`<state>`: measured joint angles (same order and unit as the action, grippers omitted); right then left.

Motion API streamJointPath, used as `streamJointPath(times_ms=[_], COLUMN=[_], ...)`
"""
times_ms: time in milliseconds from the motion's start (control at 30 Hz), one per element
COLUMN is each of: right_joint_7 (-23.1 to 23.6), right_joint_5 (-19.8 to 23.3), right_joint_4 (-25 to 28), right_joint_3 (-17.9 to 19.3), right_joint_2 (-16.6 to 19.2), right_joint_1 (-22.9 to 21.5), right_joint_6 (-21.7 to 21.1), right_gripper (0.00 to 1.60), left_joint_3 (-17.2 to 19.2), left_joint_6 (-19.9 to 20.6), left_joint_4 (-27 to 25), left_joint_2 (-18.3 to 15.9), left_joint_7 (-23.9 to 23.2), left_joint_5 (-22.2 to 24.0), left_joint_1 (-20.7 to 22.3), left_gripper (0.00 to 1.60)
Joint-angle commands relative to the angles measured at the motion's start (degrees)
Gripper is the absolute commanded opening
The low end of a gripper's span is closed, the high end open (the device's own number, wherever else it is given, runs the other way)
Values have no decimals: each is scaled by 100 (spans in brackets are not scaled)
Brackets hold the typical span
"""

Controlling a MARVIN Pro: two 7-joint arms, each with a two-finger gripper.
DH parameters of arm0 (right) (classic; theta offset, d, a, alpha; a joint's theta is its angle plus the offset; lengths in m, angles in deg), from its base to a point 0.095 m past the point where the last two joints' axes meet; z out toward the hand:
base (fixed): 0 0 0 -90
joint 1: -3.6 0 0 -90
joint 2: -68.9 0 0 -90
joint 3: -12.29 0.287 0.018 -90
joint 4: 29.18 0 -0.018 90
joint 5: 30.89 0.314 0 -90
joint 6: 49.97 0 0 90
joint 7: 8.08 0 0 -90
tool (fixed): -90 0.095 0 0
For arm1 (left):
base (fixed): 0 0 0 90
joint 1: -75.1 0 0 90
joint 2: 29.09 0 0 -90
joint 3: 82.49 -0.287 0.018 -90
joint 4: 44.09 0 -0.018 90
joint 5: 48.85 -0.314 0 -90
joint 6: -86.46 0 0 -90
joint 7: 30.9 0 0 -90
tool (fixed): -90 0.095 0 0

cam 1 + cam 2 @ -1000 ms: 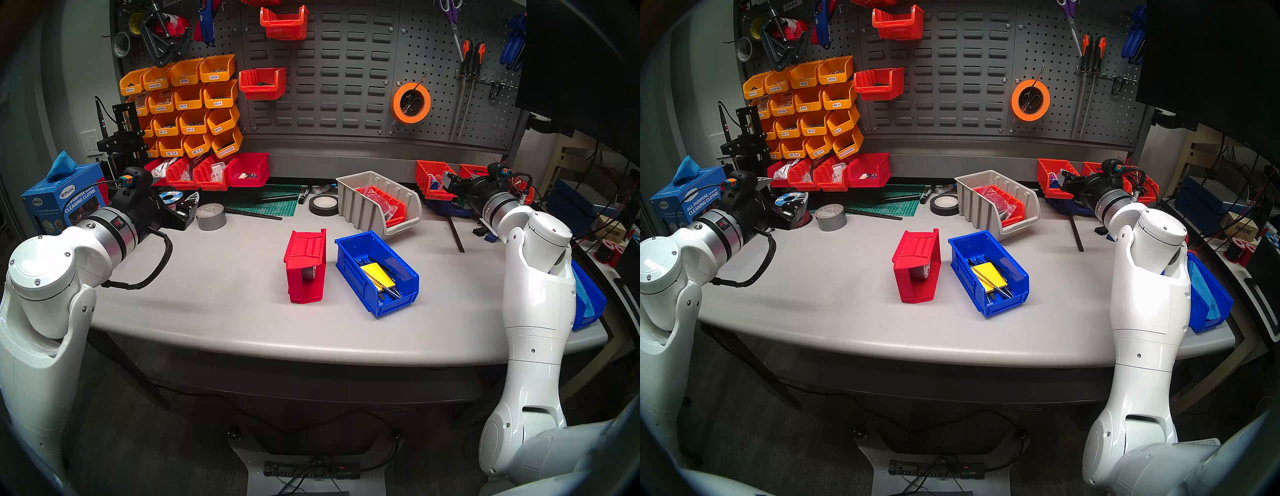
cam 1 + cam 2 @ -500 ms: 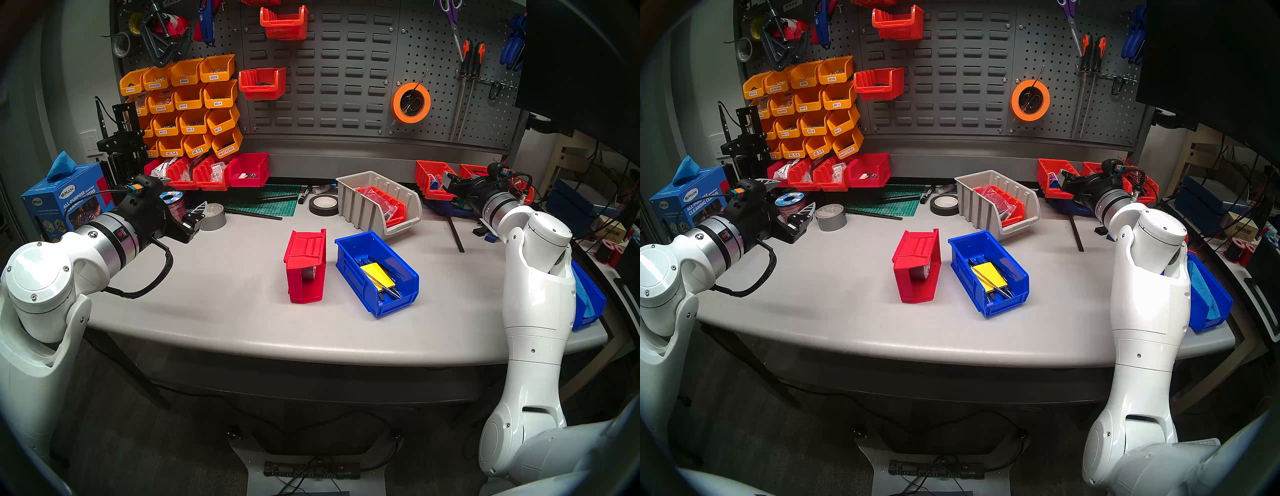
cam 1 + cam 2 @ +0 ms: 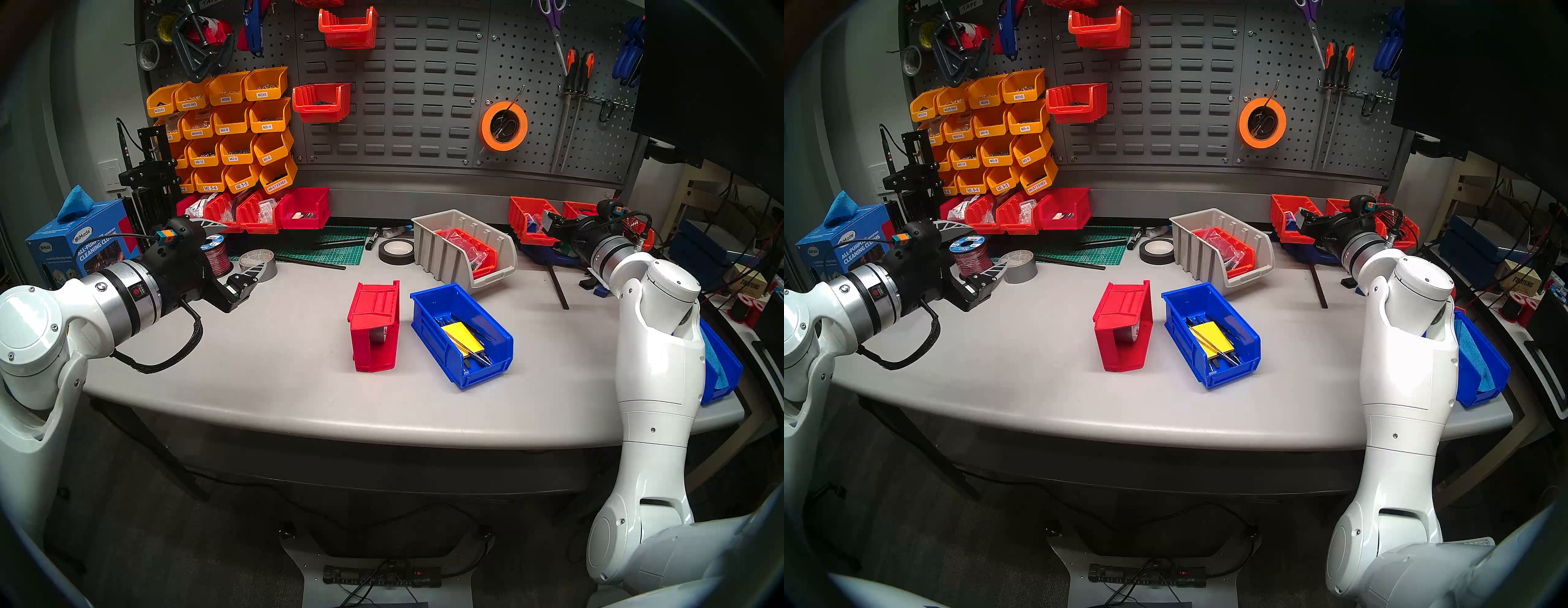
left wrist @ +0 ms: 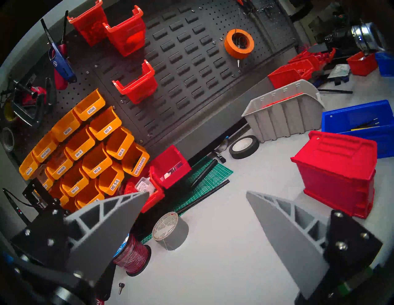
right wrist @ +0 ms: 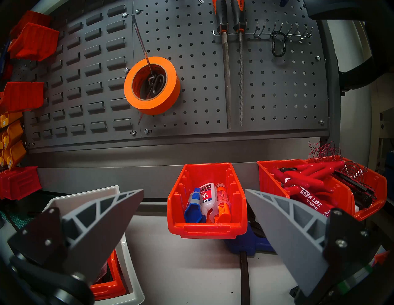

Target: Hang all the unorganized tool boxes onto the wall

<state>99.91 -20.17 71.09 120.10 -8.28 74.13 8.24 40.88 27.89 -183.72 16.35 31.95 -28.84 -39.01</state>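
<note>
A red tool box [image 3: 375,327] lies tipped on its side mid-table, with a blue tool box [image 3: 462,335] holding a yellow pad just right of it. Behind them stands a beige-grey ribbed tool box [image 3: 462,248] with a red bin inside. The dark grey wall [image 3: 407,93] rises at the back. My left gripper [image 3: 245,247] hovers open and empty over the table's left, well left of the red box [image 4: 336,174]. My right gripper [image 5: 194,190] is open and empty at the back right, facing an orange-red bin.
A duct tape roll [image 3: 256,263] and a wire spool [image 3: 216,254] sit by the left gripper. A black tape roll [image 3: 396,251] and a green mat [image 3: 335,250] lie further back. Yellow-orange bins [image 3: 229,131] and red bins [image 3: 322,102] hang on the wall. Another blue bin [image 3: 721,373] sits at the right edge.
My left gripper has moved right and nearer, out over the table toward the red box, rolling as it went. The right arm and all the boxes have stayed still.
</note>
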Motion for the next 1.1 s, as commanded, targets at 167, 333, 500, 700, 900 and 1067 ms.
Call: streamJointPath(times_ms=[167,333,500,700,900,1067], right_joint_7=[4,4,4,5,5,5], right_joint_5=[3,4,4,4,4,4], right_joint_4=[64,61,58,57,56,53], right_joint_3=[-2,-2,-2,-2,-2,-2], right_joint_2=[7,7,8,8,8,8], right_joint_1=[-34,-35,-36,-37,-38,-38], right_joint_6=[12,12,13,13,14,14], right_gripper=[160,160,160,160,160,160], left_joint_3=[-69,-204,-409,-570,-686,-825], left_joint_6=[-324,-590,-990,-1328,-1672,-1886], left_joint_4=[-38,-38,-38,-38,-38,-38], left_joint_2=[-278,-347,-376,-323,-312,-266], left_joint_7=[-386,-390,-408,-389,-324,-306], left_joint_5=[32,-109,-439,-806,-1150,-1221], left_joint_1=[32,23,-163,-363,-489,-522], left_gripper=[160,160,160,160,160,160])
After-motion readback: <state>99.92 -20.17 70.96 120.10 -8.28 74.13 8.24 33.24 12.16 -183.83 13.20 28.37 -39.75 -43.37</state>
